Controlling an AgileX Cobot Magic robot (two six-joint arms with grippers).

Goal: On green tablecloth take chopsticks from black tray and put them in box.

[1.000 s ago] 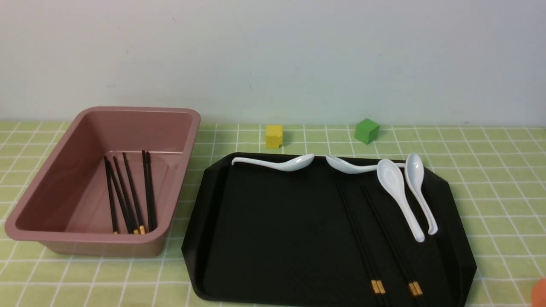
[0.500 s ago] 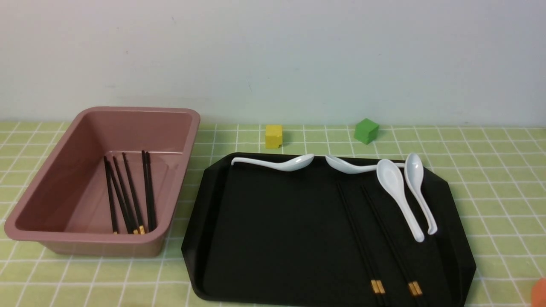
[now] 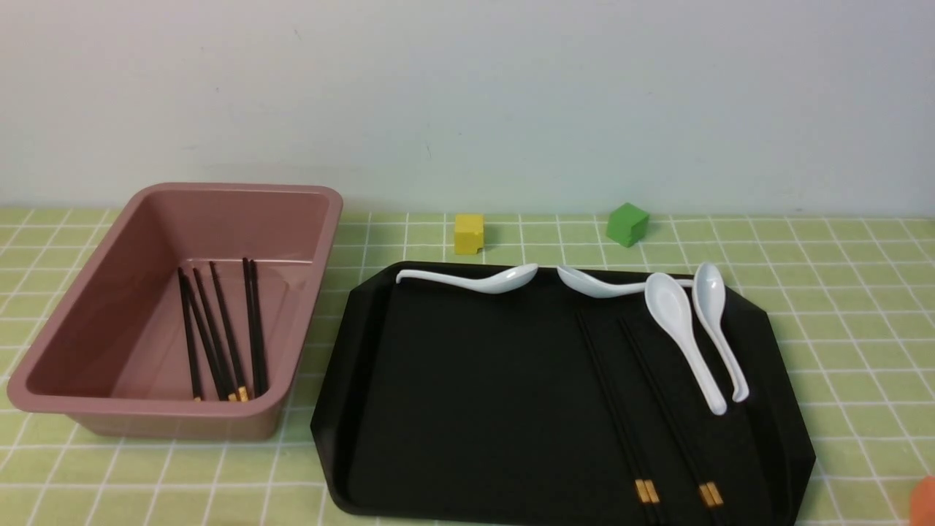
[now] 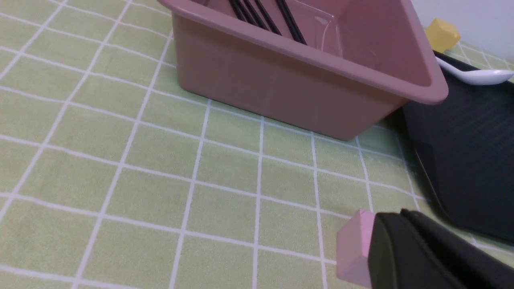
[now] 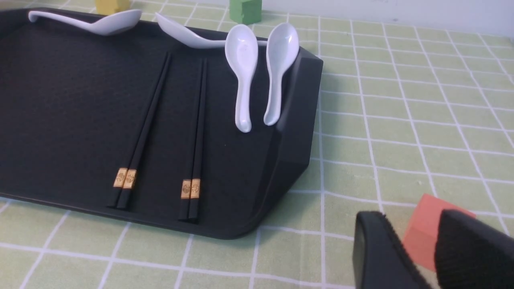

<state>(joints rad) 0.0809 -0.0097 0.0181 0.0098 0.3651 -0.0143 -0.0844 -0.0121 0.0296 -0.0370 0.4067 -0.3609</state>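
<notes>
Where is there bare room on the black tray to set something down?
The black tray is bare in its left and middle part, between its left wall and the left chopstick pair, below the left white spoon. It is crowded on the right, with two chopstick pairs and three more white spoons.

The black tray (image 3: 467, 409) runs past the bottom edge of the front view, as do the thick ends of its 2 pairs of chopsticks (image 3: 646, 489). The orange block (image 3: 923, 501) is cut off at the corner. In the box (image 3: 175, 408), the near rim hides the lower ends of the sticks (image 3: 257, 329). 1 spoon's (image 3: 603, 283) handle passes partly behind another spoon (image 3: 683, 340).
</notes>
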